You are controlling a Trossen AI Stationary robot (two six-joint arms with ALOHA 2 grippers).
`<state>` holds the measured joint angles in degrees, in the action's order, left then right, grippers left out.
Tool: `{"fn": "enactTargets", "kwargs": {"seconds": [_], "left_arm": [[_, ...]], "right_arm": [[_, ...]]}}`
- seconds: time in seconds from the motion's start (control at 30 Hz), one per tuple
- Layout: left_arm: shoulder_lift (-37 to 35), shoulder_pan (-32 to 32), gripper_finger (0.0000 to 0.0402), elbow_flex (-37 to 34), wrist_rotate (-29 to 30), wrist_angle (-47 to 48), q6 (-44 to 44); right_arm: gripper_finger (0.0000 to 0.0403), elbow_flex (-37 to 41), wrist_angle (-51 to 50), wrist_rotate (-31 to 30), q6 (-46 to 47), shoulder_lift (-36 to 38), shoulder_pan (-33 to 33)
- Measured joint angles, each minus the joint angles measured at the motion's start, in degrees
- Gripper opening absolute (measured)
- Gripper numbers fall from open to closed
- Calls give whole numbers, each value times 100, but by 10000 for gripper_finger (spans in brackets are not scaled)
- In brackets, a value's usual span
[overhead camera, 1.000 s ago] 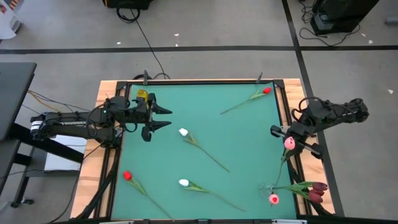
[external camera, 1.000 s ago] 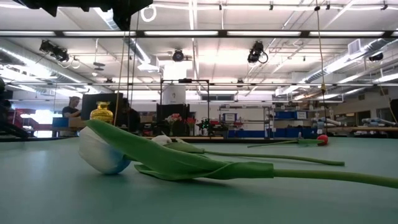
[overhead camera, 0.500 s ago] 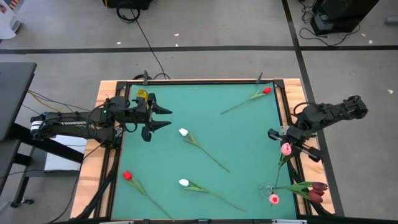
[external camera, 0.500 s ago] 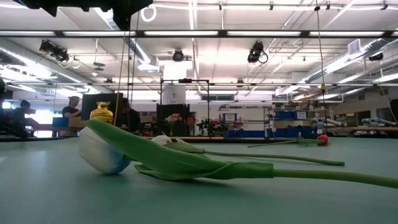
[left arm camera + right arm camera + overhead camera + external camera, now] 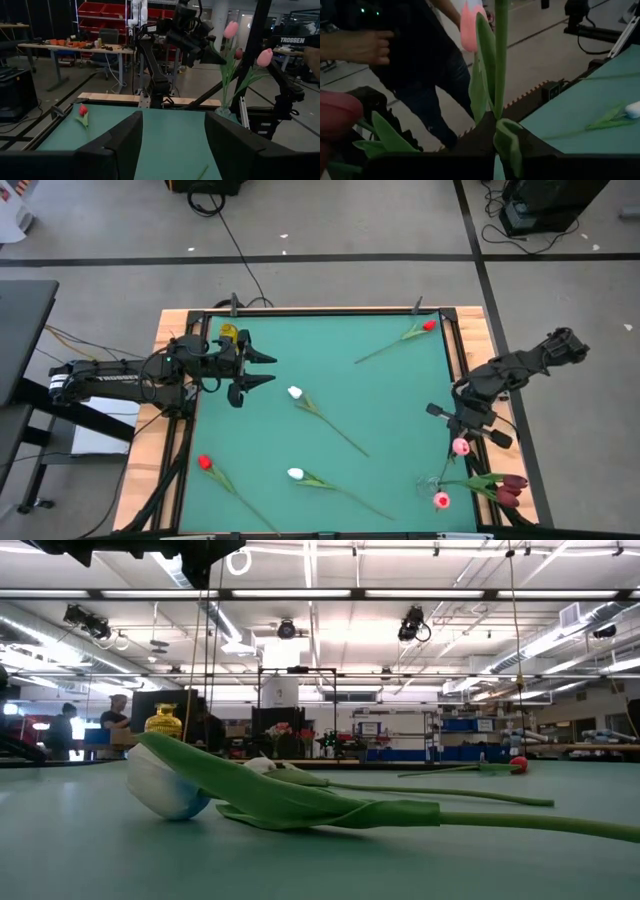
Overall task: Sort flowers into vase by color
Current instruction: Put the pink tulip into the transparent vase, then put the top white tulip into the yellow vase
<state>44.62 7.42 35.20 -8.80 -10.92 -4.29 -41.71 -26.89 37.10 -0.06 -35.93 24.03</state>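
My right gripper (image 5: 443, 416) hovers over the table's right edge, shut on a pink tulip (image 5: 460, 447). Just nearer, at the near right corner, stands a clear glass vase (image 5: 428, 483) with another pink tulip (image 5: 440, 500) in it. Dark maroon tulips (image 5: 510, 485) lean out of it. Two white tulips (image 5: 295, 392) (image 5: 295, 474) and two red tulips (image 5: 204, 463) (image 5: 429, 326) lie flat on the green mat. My left gripper (image 5: 262, 370) waits open at the far left, touching nothing. My right gripper pinches the pink tulip's green stem (image 5: 499, 100) between its two fingers, among the leaves well below the head (image 5: 471, 20). The fingers lie across the stem. The tulip stands nearly upright, head above the fingers, clear of the mat. Its lower end is hidden.
A small yellow vase (image 5: 228, 333) stands at the far left by my left gripper. A dark frame (image 5: 320, 310) rims the mat. A person (image 5: 420, 60) stands just beyond the table's right side, one hand (image 5: 360, 46) raised.
My right gripper has moved toward the table's near edge and a little down, rolling as it went. It has carried the pink tulip closer to the glass vase. The tulip's head now sits high up on the far side of the vase.
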Motion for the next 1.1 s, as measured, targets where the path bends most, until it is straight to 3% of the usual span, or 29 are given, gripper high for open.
{"fn": "enactTargets", "kwargs": {"seconds": [0.3,0.43,0.63,0.8,0.97,1.1], "left_arm": [[0,0,219,0,0,-2,0],[0,0,219,0,-2,0,1],[0,0,219,0,-2,0,0],[0,0,219,0,-2,0,2],[0,0,219,0,-2,0,0],[0,-2,219,0,-2,-2,2]], "right_arm": [[39,1,-69,5,3,-379,258],[92,2,-89,136,240,-455,393],[212,2,-67,217,1010,-413,413],[294,-204,-72,655,1515,-289,336],[325,-665,-55,791,1680,-143,276],[325,-965,145,282,1428,-69,216]]}}
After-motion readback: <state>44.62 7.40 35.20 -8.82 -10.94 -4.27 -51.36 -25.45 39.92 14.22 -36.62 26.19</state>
